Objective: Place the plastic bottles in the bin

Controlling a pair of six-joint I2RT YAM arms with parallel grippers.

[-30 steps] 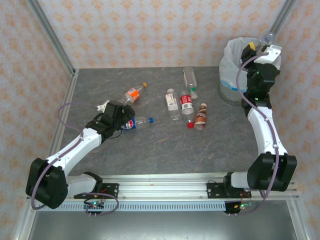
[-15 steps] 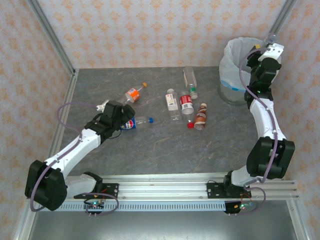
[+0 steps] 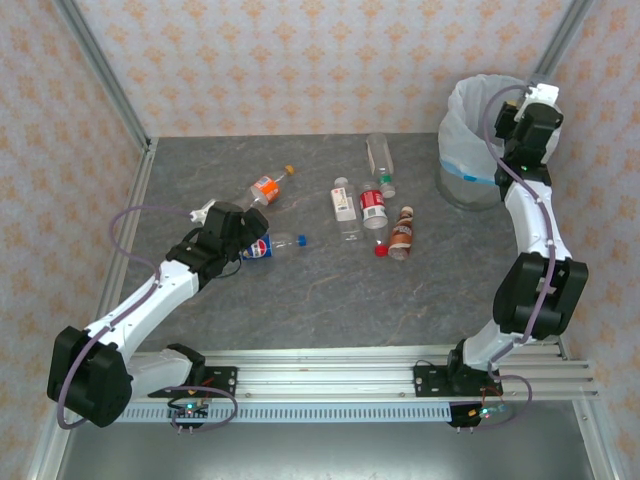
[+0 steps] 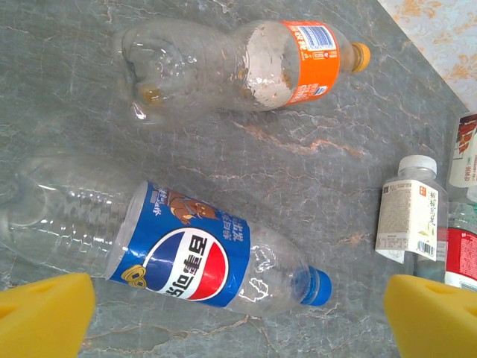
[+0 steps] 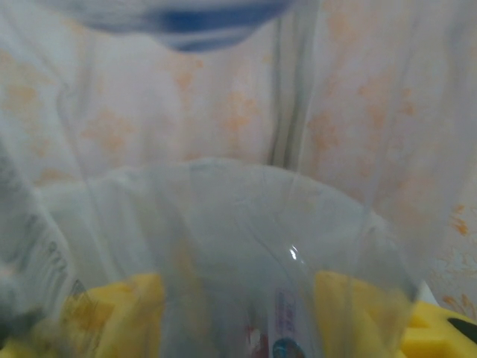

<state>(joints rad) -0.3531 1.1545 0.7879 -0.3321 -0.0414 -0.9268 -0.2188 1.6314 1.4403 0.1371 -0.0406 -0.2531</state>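
Right now: left gripper point(image 4: 238, 317) is spread wide over the blue-label bottle point(image 4: 201, 253), which lies on the table point(image 3: 300, 290). The orange-label bottle point(image 3: 266, 187) lies just beyond it, with a bottle cluster point(image 3: 372, 205) mid-table. The right gripper point(image 5: 238, 317) is over the bin point(image 3: 465, 160) with a clear bottle point(image 5: 238, 239) between its pads; can't tell if it's pinched or loose.

Top cam looks down from above-behind on grey marbled table point(image 3: 330, 290); left wrist cam close above blue-labelled clear plastic bottle point(image 4: 186, 253), shared w/ top; right wrist cam v. close on 2nd clear plastic bottle point(image 5: 246, 246).
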